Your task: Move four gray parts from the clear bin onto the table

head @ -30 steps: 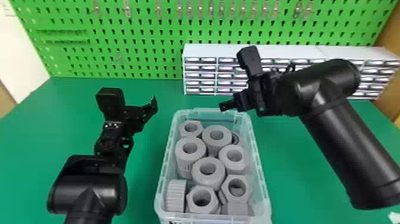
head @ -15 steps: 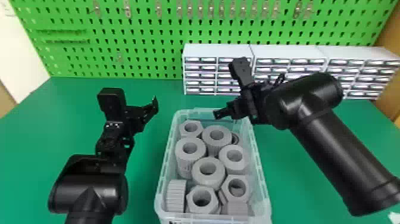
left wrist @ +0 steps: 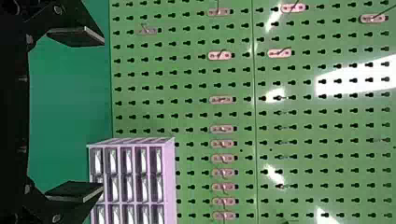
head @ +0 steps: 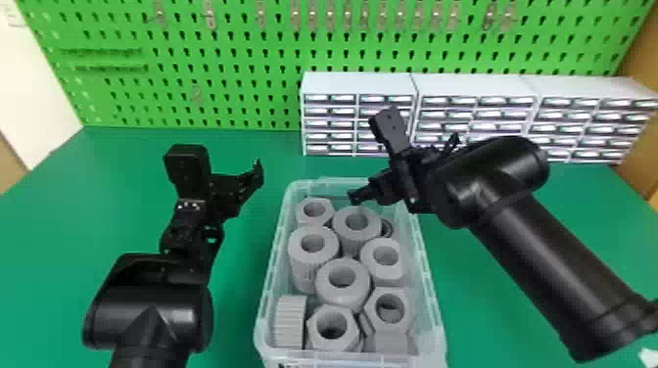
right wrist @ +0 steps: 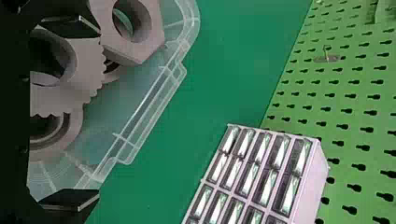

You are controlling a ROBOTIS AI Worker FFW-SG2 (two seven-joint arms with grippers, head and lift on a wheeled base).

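Likely 0 of 4 done: parts (head: 342,299) in bin (head: 352,358), four left for worktop (head: 240,279). Left tool (left wrist: 102,114), right tool (right wrist: 99,112) both open, empty.

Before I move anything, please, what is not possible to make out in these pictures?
- Head view: floor of the bin under the gray parts, hidden by them.
- Head view: most of the ring, behind a gray part.
- Head view: white thing, cut off at lower right.
- Head view: contents of the drawers, behind fronts too small to read.
- Right wrist view: some gray surfaces, behind the right claw.
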